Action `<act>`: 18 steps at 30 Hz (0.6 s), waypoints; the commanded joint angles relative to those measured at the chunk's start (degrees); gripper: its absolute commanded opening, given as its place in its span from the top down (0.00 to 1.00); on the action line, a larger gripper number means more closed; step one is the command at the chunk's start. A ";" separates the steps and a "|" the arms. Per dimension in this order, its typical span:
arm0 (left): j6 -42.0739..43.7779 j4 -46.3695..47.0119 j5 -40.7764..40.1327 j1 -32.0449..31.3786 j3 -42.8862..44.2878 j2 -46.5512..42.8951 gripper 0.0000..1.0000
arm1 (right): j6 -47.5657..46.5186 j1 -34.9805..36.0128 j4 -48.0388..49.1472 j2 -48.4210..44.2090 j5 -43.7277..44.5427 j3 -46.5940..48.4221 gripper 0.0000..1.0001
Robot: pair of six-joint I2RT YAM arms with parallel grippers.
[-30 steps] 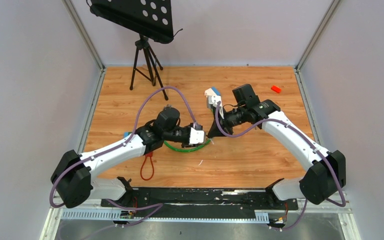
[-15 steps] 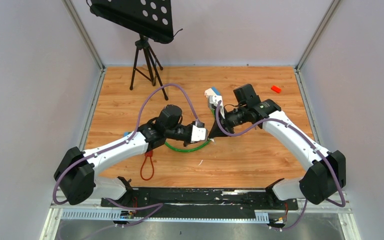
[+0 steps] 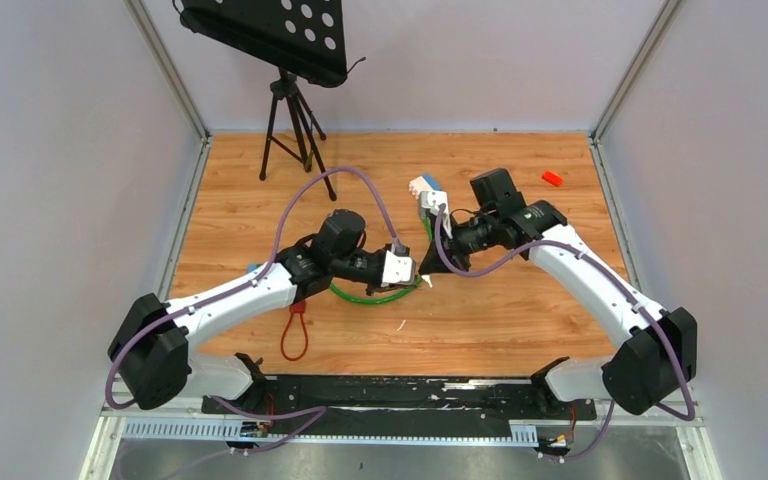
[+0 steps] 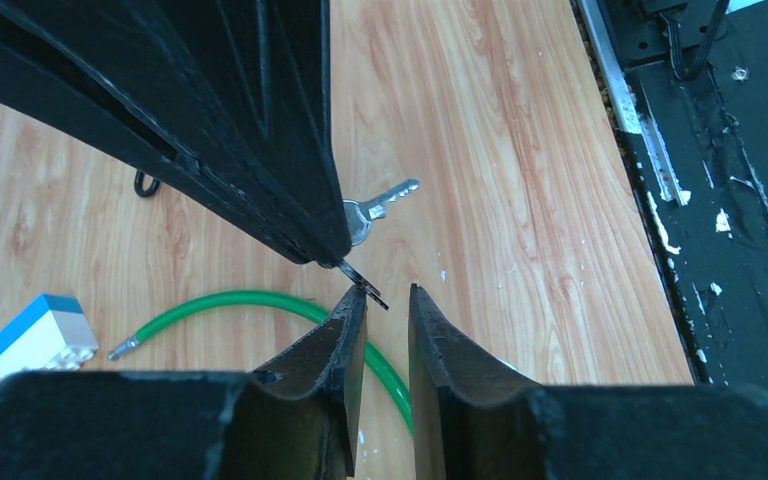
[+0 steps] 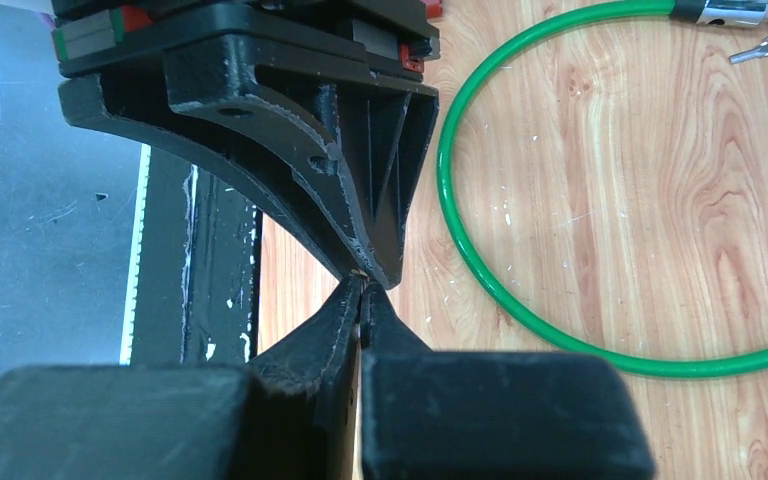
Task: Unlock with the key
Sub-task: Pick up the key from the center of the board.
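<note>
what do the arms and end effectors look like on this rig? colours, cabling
White link shells on the left arm and right arm, with black joint housings. A purple cable runs along each. The left end effector and right end effector have matte black, tapering fingers.

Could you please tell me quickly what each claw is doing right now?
Left claw: open, a narrow gap, holding nothing.
Right claw: closed on a thin dark strip; what it is cannot be told.
</note>
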 commanded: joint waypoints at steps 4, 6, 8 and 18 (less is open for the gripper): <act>-0.23 -0.90 2.11 -0.13 1.92 -0.14 0.77 | -1.31 -0.28 2.53 -2.19 -0.14 -1.00 1.00; -0.26 -0.96 2.12 -0.13 2.22 0.15 0.78 | -1.29 -0.23 2.82 -2.28 -0.15 -1.32 1.00; -0.45 -0.85 2.03 -0.14 2.67 0.49 0.80 | -1.19 -0.23 2.91 -2.20 -0.35 -1.46 1.00; -1.41 -0.37 0.25 -0.13 3.69 2.22 0.66 | -1.11 -0.23 3.00 -2.63 -0.39 -1.82 1.00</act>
